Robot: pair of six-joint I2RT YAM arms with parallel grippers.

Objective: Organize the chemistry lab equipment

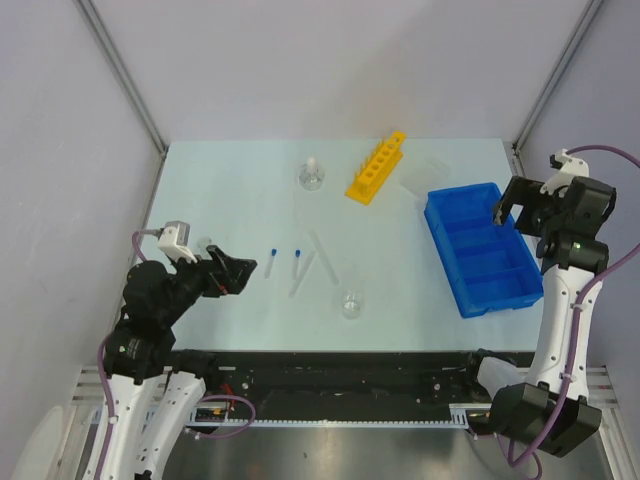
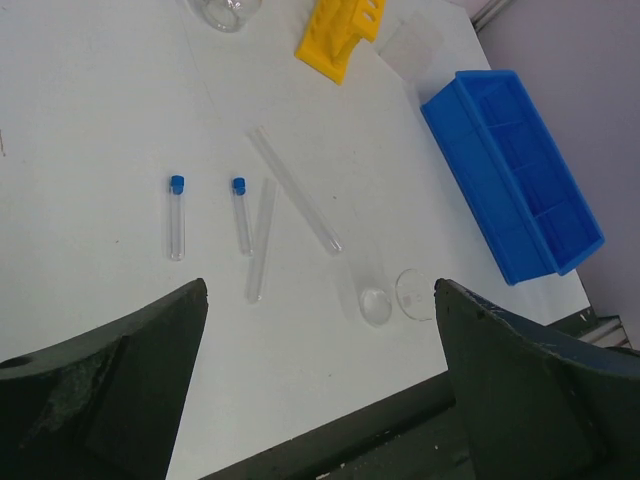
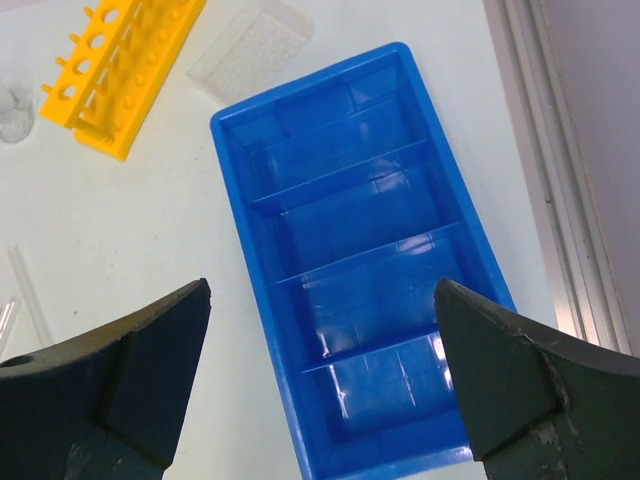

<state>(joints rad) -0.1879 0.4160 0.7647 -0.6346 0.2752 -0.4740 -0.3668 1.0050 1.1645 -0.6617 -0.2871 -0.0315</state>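
Note:
The yellow holed tube rack [image 1: 378, 167] stands at the back centre, with the clear tray [image 1: 422, 174] just right of it. The blue compartmented bin [image 1: 482, 247] lies at the right, empty. The small flask with white stopper [image 1: 312, 176] stands at the back. Two blue-capped tubes [image 1: 272, 261] [image 1: 297, 262] and two plain clear tubes [image 1: 323, 257] lie mid-table. The small clear beaker [image 1: 351, 303] stands near the front. My left gripper [image 1: 240, 272] is open and empty, left of the tubes. My right gripper [image 1: 515, 205] is open and empty above the bin's far right.
The left wrist view shows the tubes [image 2: 177, 217], beaker [image 2: 376, 305], bin [image 2: 510, 170] and rack [image 2: 338, 35]. The right wrist view shows the bin [image 3: 365, 260], rack [image 3: 125, 70] and tray [image 3: 250, 48]. An enclosure frame post [image 1: 555, 80] rises at the back right.

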